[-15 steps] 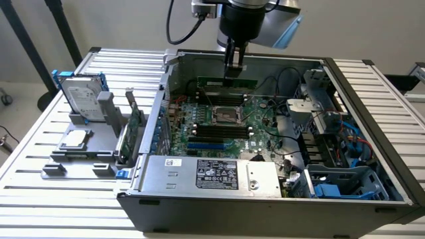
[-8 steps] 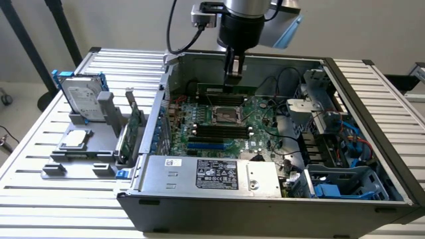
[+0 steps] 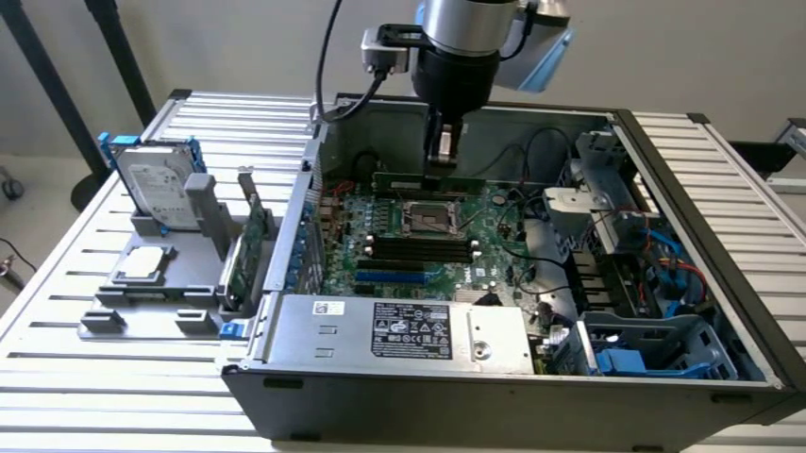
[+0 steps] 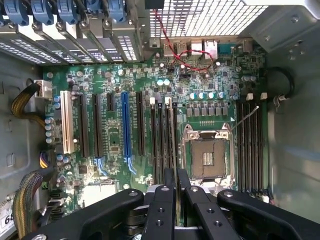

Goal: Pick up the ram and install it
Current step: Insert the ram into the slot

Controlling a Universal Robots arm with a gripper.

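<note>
The ram [image 3: 426, 179], a long thin green stick, hangs level inside the open computer case with my gripper [image 3: 439, 160] shut on its middle from above. It sits over the motherboard [image 3: 497, 203] just past the CPU socket [image 3: 428, 217], lengthwise with the black memory slots [image 3: 416, 250]. In the wrist view the two black fingers [image 4: 162, 200] are pressed on the ram's thin edge [image 4: 176, 187], which lines up with the slots [image 4: 165, 140] beside the socket [image 4: 207, 157]. Whether the stick touches a slot I cannot tell.
On the exterior view's left, a grey holder [image 3: 164, 293] carries a silver hard drive [image 3: 158, 179] and an upright green expansion card [image 3: 256, 236]. The power supply [image 3: 403, 326] lies at the case's near edge. A drive cage with blue parts [image 3: 643, 349] and cables crowd the right.
</note>
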